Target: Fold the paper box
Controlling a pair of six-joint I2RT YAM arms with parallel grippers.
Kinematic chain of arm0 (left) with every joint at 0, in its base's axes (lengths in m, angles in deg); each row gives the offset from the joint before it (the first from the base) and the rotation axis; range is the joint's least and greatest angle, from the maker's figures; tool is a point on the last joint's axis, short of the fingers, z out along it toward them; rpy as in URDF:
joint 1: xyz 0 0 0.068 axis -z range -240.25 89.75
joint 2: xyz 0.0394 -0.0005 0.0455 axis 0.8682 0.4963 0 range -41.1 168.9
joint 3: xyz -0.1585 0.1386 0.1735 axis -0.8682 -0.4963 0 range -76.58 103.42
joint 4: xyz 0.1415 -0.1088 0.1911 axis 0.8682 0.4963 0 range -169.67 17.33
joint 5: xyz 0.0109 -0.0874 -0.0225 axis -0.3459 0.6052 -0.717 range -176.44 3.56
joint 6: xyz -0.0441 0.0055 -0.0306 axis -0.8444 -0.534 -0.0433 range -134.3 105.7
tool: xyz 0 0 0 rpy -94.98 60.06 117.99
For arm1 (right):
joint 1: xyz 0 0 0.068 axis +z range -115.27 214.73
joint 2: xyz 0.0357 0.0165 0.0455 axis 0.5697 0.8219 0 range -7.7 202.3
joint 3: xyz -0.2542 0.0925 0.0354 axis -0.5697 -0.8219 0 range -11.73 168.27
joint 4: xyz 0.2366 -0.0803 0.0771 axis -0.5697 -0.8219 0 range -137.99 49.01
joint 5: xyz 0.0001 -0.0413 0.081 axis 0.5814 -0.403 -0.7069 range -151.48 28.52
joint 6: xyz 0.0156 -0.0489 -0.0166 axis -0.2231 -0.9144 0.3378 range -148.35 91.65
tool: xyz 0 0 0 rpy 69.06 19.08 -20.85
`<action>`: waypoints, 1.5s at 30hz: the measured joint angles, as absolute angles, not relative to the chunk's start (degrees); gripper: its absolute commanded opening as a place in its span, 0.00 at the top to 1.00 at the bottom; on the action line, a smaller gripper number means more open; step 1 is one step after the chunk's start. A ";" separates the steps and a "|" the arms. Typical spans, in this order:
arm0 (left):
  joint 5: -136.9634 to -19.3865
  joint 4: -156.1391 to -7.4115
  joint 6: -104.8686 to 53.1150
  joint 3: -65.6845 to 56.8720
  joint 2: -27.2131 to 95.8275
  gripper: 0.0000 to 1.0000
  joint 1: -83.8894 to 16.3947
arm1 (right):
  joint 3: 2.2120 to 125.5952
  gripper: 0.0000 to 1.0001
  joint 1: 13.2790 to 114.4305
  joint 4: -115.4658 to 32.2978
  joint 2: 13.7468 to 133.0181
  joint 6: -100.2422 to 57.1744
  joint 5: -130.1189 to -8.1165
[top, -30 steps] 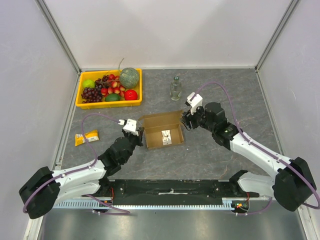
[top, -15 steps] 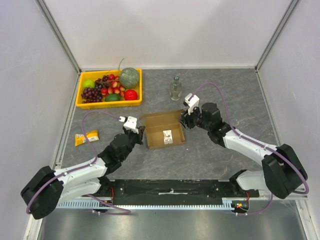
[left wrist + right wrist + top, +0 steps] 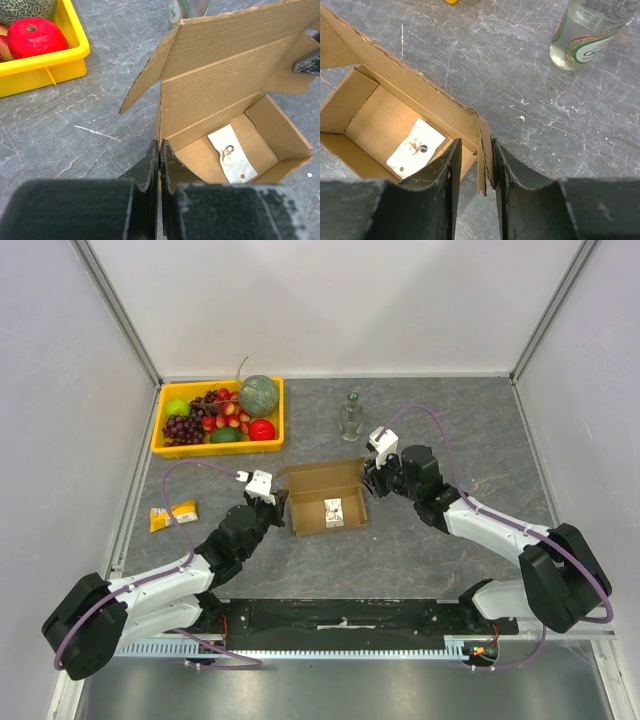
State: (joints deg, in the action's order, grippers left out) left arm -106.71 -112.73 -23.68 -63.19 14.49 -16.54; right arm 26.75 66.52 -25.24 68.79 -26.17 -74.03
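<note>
The paper box (image 3: 325, 498) is a small brown cardboard box, open at the top, with its lid flap standing up at the far side. A white card (image 3: 333, 512) lies on its floor. My left gripper (image 3: 281, 502) is shut on the thin upper edge of the box's left wall (image 3: 161, 107). My right gripper (image 3: 367, 483) is at the box's right end. Its fingers stand on either side of a small side flap (image 3: 484, 150). The flap rests against the right finger (image 3: 507, 165), and a gap shows between it and the left finger (image 3: 447, 172).
A yellow tray (image 3: 168, 448) of fruit sits at the back left. A glass bottle (image 3: 351, 417) stands just behind the box, close to my right arm. A small yellow snack packet (image 3: 174, 515) lies at the left, near the wall.
My right gripper has shifted slightly left onto the box's right end, and its fingers have narrowed around the side flap. The left gripper and the box have stayed put.
</note>
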 measured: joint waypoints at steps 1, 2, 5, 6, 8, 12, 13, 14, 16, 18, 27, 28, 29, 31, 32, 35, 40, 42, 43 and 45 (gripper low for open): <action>-106.71 -112.73 -23.68 -63.19 14.52 0.98 -16.65 | 26.73 0.66 66.48 -25.22 68.79 -26.13 -74.01; -106.71 -112.73 -23.68 -63.17 14.52 0.98 -16.70 | 26.73 0.67 66.43 -25.22 68.81 -26.11 -73.99; -106.71 -112.75 -23.68 -63.14 14.52 0.98 -16.78 | 26.64 0.72 66.43 -25.22 68.90 -25.87 -73.84; -106.71 -112.73 -23.68 -63.14 14.52 0.98 -16.81 | 26.62 0.74 66.43 -25.20 68.99 -25.85 -73.84; -106.71 -112.71 -23.68 -63.14 14.52 0.98 -16.85 | 26.53 0.77 66.39 -25.22 69.21 -25.69 -73.68; -106.71 -112.73 -23.68 -63.12 14.54 0.98 -16.85 | 26.51 0.87 66.37 -25.15 69.56 -25.28 -73.68; -106.71 -112.73 -23.68 -63.12 14.54 0.98 -16.89 | 26.51 0.89 66.37 -25.11 69.77 -25.10 -73.81; -106.71 -112.75 -23.68 -63.12 14.56 0.98 -16.89 | 26.51 0.91 66.37 -25.13 69.97 -25.04 -73.95; -106.82 -112.80 -23.68 -63.12 14.82 0.98 -16.94 | 26.51 0.94 66.37 -25.13 70.34 -24.69 -74.25; -106.84 -112.93 -23.68 -63.12 15.37 0.98 -17.07 | 26.49 0.96 66.30 -25.00 70.47 -23.94 -74.62; -107.34 -116.60 -23.58 -60.19 21.23 0.98 -17.24 | 24.45 1.00 66.39 -20.08 70.47 -19.73 -71.52; -107.39 -117.08 -23.58 -59.56 22.06 0.98 -17.37 | 24.39 1.00 66.61 -19.40 70.47 -19.27 -70.41; -107.43 -117.54 -23.58 -58.97 22.84 0.98 -17.44 | 24.39 1.00 66.96 -18.71 70.47 -18.90 -69.09; -107.65 -118.22 -23.58 -57.90 24.22 0.98 -17.51 | 24.39 1.00 67.81 -17.46 70.47 -18.35 -66.23; -107.87 -118.57 -23.60 -57.40 24.94 0.98 -17.53 | 24.39 1.00 68.27 -17.00 70.49 -18.17 -64.81; -108.63 -119.86 -23.60 -56.13 27.46 0.98 -17.66 | 24.39 1.00 69.99 -15.36 70.84 -17.52 -59.85; -110.01 -122.57 -23.62 -55.41 31.37 0.98 -17.81 | 24.24 1.00 73.27 -12.35 72.40 -16.49 -51.70; -110.47 -124.36 -23.64 -55.41 33.03 0.98 -17.81 | 23.56 1.00 74.54 -10.51 73.05 -16.01 -48.57; -110.58 -125.06 -23.64 -55.41 33.79 0.98 -17.81 | 22.90 1.00 75.22 -9.24 73.40 -15.66 -46.87; -110.56 -126.17 -23.73 -55.41 35.11 0.98 -17.81 | 21.74 1.00 76.29 -7.21 74.12 -15.07 -44.09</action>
